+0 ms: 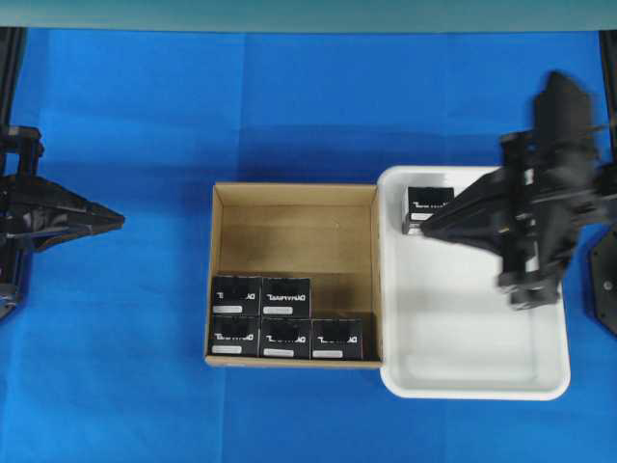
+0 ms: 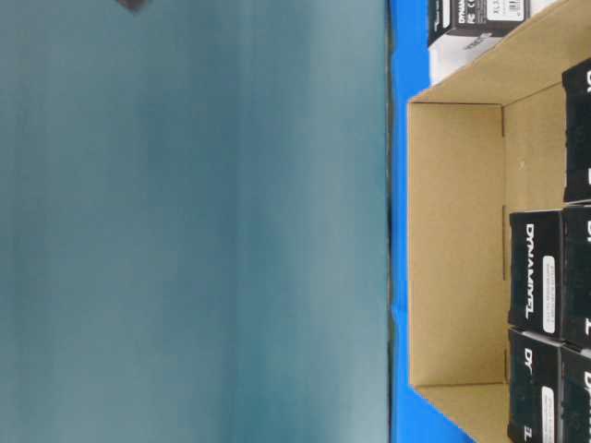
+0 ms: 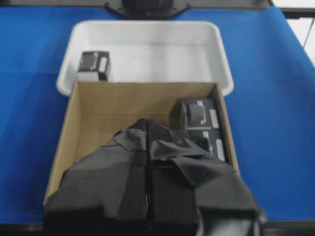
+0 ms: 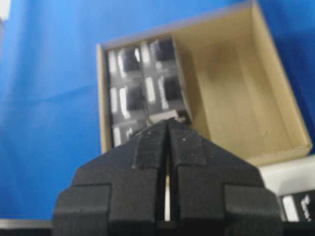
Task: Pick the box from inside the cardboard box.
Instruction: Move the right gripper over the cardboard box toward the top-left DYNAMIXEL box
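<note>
The brown cardboard box (image 1: 289, 231) sits mid-table with several black boxes (image 1: 285, 297) packed along its front wall. They show in the right wrist view as a black cluster (image 4: 147, 83). Its rear half is bare cardboard. My right gripper (image 1: 426, 228) hovers shut over the white tray's left part, holding nothing, next to a single black box (image 1: 429, 203) lying in the tray. In its wrist view the gripper (image 4: 168, 123) points toward the carton. My left gripper (image 1: 120, 220) hangs shut and empty left of the carton, apart from it.
The white plastic tray (image 1: 463, 328) lies against the carton's right wall. Blue cloth (image 1: 125, 367) covers the table all round. From the left wrist, the gripper (image 3: 147, 129) looks over the carton (image 3: 113, 108) to the tray (image 3: 147, 49).
</note>
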Available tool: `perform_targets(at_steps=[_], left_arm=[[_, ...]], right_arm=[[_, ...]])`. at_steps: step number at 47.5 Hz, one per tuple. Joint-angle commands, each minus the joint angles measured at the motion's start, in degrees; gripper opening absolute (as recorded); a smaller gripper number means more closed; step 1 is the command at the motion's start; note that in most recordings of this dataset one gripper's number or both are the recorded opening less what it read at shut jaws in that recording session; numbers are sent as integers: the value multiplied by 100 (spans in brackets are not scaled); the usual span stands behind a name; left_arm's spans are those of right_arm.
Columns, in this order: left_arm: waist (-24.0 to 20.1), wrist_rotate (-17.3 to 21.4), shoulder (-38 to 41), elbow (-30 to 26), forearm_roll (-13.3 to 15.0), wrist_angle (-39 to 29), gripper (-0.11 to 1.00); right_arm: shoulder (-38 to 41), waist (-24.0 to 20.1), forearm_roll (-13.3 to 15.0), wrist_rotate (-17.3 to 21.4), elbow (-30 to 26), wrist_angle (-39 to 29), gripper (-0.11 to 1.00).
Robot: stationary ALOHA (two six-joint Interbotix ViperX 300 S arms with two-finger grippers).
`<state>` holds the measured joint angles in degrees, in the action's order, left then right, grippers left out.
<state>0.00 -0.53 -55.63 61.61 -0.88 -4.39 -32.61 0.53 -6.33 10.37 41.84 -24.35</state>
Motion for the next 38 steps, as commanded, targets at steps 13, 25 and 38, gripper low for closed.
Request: perform_targets(at_steps=[13, 25, 38], left_arm=[[-18, -9, 0, -193, -9, -158, -7], [-9, 9, -272, -229, -9, -703, -7], [-9, 0, -606, -299, -18, -1670, -7]], right_arm=[[1811, -35, -62, -35, -1863, -2215, 0], [3032, -35, -62, -290, -3217, -3656, 0], [3999, 9, -62, -835, -4219, -4228, 0]])
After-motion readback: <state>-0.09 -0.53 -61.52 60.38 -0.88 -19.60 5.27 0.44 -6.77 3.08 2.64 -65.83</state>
